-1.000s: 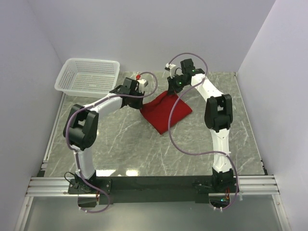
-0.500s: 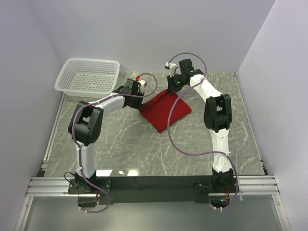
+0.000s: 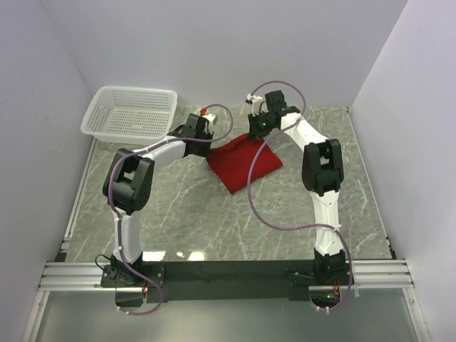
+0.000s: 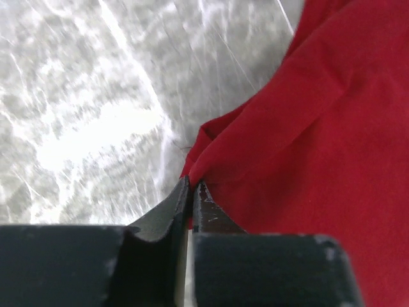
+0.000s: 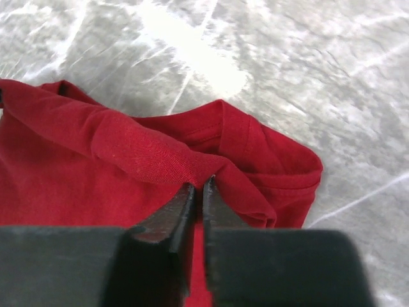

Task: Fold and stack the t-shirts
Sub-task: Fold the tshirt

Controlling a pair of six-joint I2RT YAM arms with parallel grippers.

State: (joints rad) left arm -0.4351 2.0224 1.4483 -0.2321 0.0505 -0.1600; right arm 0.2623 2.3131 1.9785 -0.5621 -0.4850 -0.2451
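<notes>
A deep-red t-shirt point(image 3: 242, 162) lies folded at the back middle of the marble table, its far edge lifted between the two arms. My left gripper point(image 3: 208, 137) is shut on the shirt's left edge; the left wrist view has red t-shirt cloth point(image 4: 307, 128) pinched at the tips of the left gripper point(image 4: 193, 184). My right gripper point(image 3: 255, 132) is shut on a raised fold at the shirt's far right; in the right wrist view the right gripper point(image 5: 200, 183) pinches a ridge of the t-shirt point(image 5: 140, 150) beside a sleeve hem.
A white mesh basket point(image 3: 130, 112) stands at the back left corner, close to the left arm's wrist. Purple cables loop over both arms, and one hangs across the shirt. White walls close in the back and sides.
My left gripper has moved a little toward the back with the shirt's far edge held, so the red cloth sits slightly farther back. The left arm's elbow has swung in toward the centre.
</notes>
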